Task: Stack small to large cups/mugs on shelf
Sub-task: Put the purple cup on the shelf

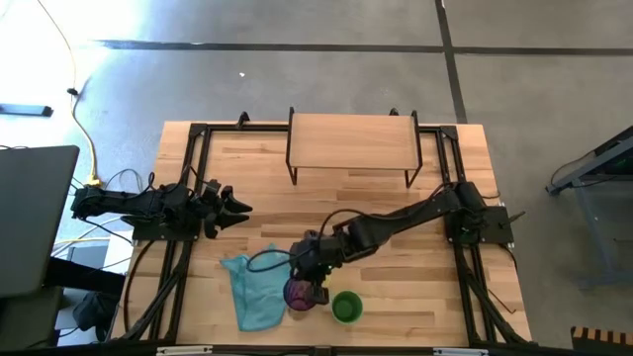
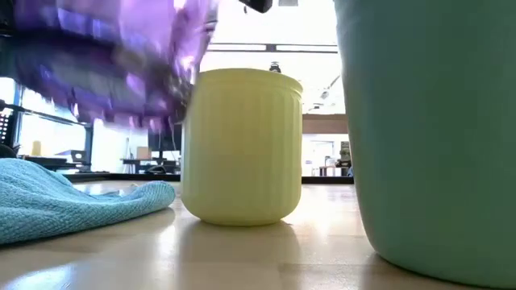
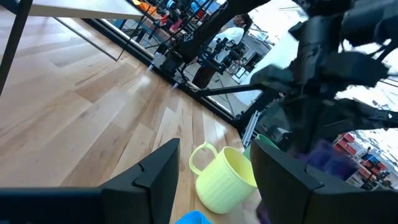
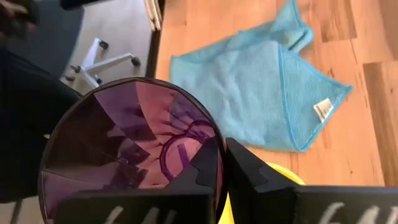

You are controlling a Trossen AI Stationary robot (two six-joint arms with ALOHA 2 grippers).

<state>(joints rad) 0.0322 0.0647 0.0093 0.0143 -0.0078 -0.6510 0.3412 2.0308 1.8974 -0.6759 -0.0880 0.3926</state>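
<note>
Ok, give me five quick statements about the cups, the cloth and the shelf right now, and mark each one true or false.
1. The right gripper has its fingers clamped on the rim of the purple tumbler. True.
2. The yellow mug stands on the shelf. False: it stands on the table, and the shelf holds no cup.
3. The teal cloth lies on the table beside the tumbler. True.
4. The green cup is nested inside the tumbler. False: it stands apart.
5. The left gripper holds the cloth. False: open, holding nothing.
</note>
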